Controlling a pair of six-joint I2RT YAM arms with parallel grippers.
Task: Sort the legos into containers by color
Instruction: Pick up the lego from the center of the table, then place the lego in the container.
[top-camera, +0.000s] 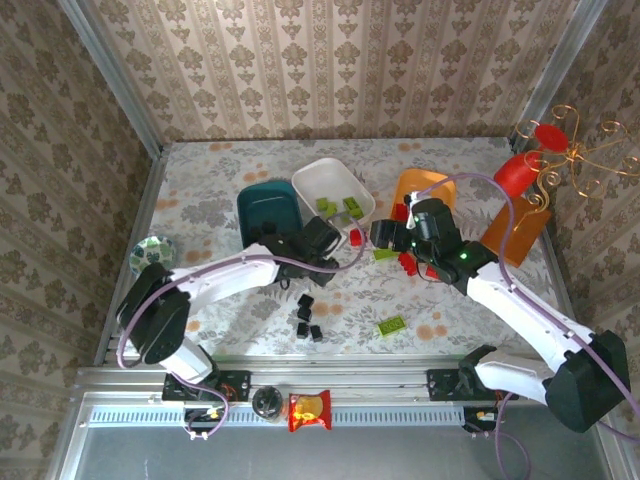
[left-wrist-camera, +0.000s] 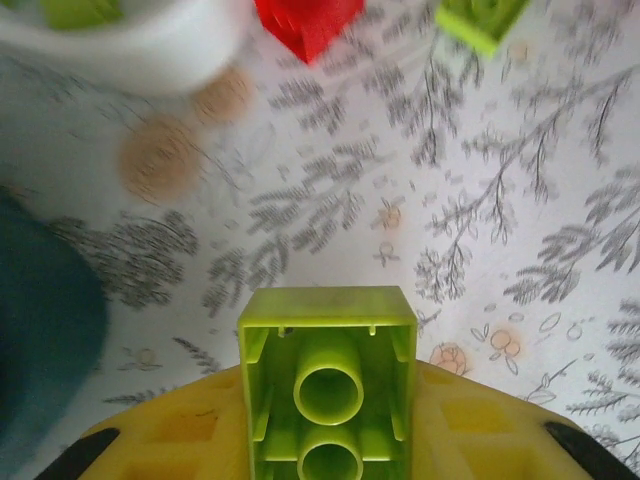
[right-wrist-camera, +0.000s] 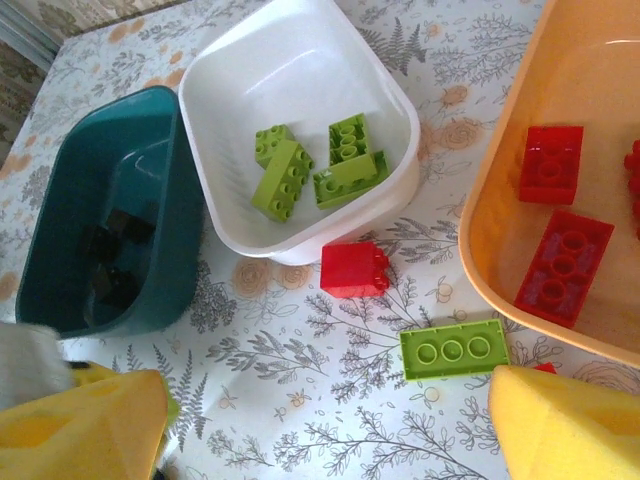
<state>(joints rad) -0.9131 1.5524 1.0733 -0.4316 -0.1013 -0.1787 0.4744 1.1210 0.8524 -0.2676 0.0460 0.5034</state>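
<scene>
Lime brick (left-wrist-camera: 327, 385) clamped in left gripper (left-wrist-camera: 327, 435) — red brick (left-wrist-camera: 305, 25) and white tub (left-wrist-camera: 130, 50) just ahead.

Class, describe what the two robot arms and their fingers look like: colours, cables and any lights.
Both arms have white links and black joints. A lilac cable loops along the left arm and the right arm. The right arm bears a small green light. The left gripper and right gripper are black, with yellow fingers.

Lime lego (left-wrist-camera: 327, 390), grey-floral table (left-wrist-camera: 480, 220)
</scene>
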